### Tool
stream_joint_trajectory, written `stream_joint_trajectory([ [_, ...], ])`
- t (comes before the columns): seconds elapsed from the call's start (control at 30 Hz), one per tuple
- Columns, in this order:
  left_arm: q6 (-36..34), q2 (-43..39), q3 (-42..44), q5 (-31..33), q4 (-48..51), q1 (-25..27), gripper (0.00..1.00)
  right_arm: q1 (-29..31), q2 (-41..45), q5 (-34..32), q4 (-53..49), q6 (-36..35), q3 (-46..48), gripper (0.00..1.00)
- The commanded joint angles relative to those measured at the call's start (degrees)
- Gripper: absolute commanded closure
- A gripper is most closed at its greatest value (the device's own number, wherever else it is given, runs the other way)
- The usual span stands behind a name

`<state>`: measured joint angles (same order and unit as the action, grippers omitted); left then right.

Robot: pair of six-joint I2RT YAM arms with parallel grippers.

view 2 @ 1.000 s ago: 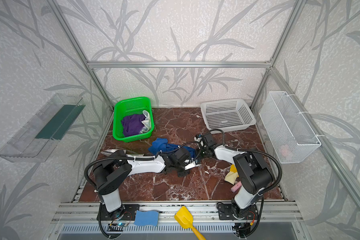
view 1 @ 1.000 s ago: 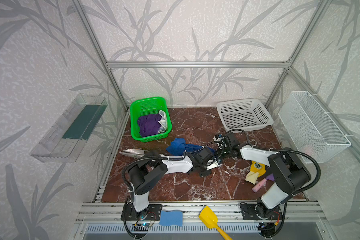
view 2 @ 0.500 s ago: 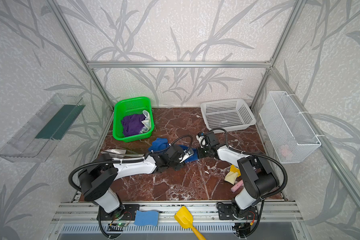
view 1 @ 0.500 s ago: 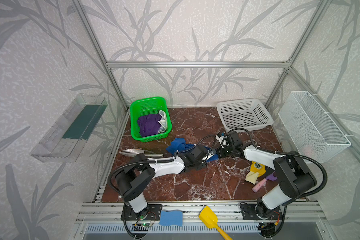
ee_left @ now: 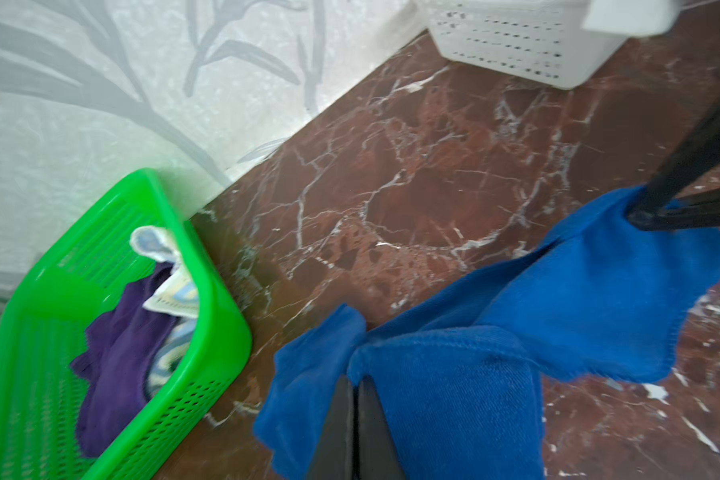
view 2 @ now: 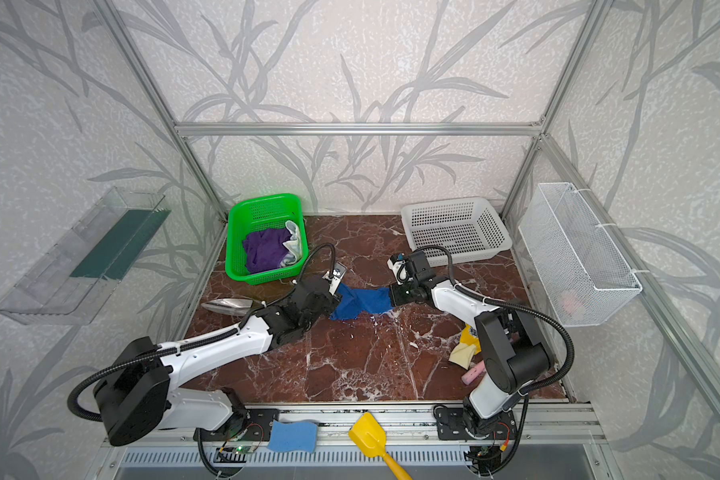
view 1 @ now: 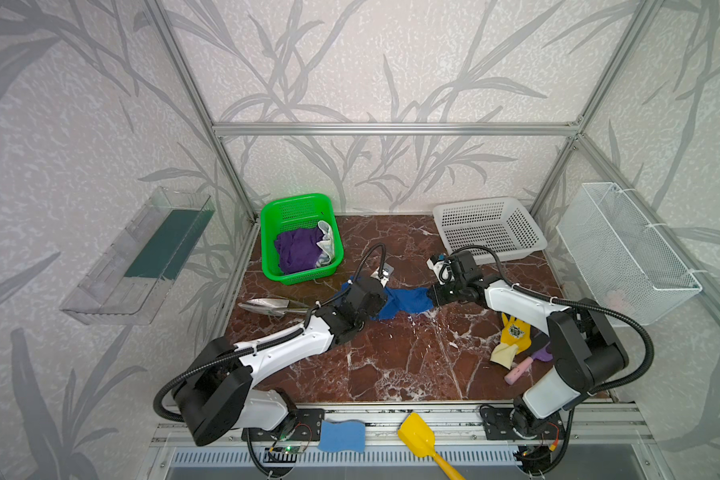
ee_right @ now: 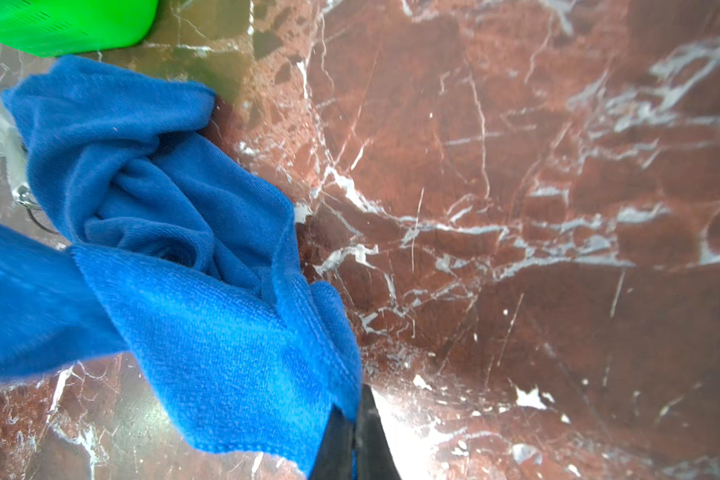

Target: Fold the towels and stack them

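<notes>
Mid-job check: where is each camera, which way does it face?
Top views: high in front, looking down at the table; left arm and right arm show, holding the blue towel.
Left wrist: faces the green basket and back wall; shut left gripper shows.
Right wrist: faces down at the table; shut right gripper shows.
Shared: both wrists see blue towel and green basket.

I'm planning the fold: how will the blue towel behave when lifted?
Probably floppy: the blue towel bunches in folds between the left gripper and right gripper, both shut on it. Likely light, being thin at its hemmed edge. Its fuzzy pile probably resists slipping.
</notes>
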<state>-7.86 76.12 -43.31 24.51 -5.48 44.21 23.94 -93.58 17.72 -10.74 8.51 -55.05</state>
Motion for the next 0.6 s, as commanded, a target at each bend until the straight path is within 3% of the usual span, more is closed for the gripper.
stream_joint_trajectory([
  [0.0, 2.68, -3.19, 0.94, 4.93, 1.09, -1.71, 1.00, -0.15, 0.59, 0.16, -3.57, -0.89, -2.65, 1.00],
  [0.57, 8.06, -0.80, 5.57, 8.44, 3.38, -6.09, 1.00, 0.22, -15.72, 5.22, -2.53, 2.14, -15.53, 0.92],
])
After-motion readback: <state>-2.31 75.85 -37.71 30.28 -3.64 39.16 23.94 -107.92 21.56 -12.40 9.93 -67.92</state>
